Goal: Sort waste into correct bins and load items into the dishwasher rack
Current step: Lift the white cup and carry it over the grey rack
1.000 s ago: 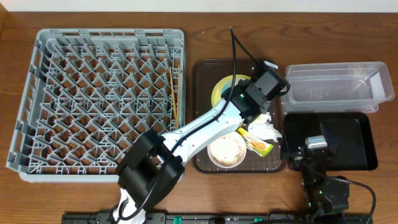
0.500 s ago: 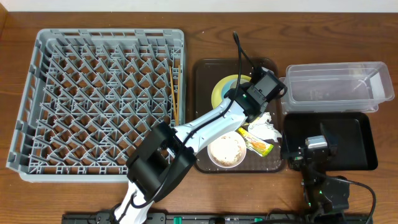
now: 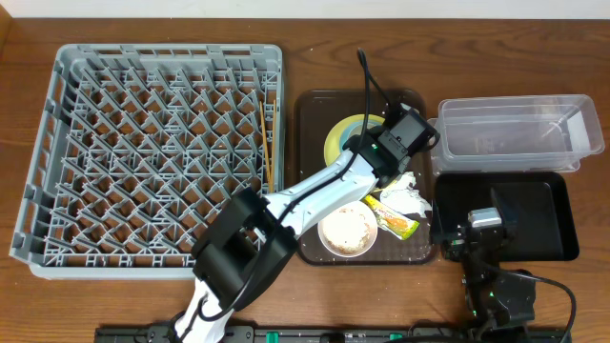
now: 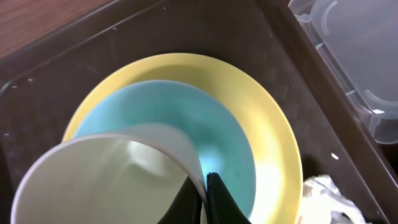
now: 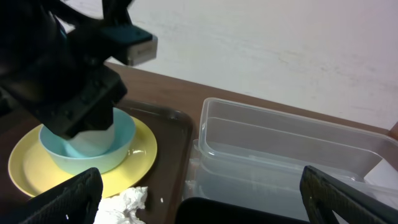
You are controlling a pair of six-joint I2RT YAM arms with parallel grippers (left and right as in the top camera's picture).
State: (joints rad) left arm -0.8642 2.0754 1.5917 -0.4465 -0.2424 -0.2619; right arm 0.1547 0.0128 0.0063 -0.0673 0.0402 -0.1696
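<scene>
**Left wrist view, nearest first.** The small white cup (image 4: 106, 180) is seen directly at the left pincer (image 4: 204, 198). It is seated inside the light blue bowl (image 4: 205, 118), which is carried by the yellow plate (image 4: 273, 143) on the brown tray (image 4: 205, 31). The left pincer is pressed almost together, and the cup's thin wall is pinched at the rim between its two dark fingers. Just beside the plate, a crumpled napkin (image 4: 323, 196) is cut off by the frame edge.

**Farther off.** The right pincer (image 5: 200, 186) is held spread wide over the black tray (image 3: 543, 219), and nothing is gripped by it. The clear tub (image 3: 515, 133) is shown beyond.

**Overhead view.** The cup and the left pincer's fingers are hidden under the wrist. The chopsticks (image 3: 268, 143) are seen lying in the grey rack (image 3: 162, 52).
</scene>
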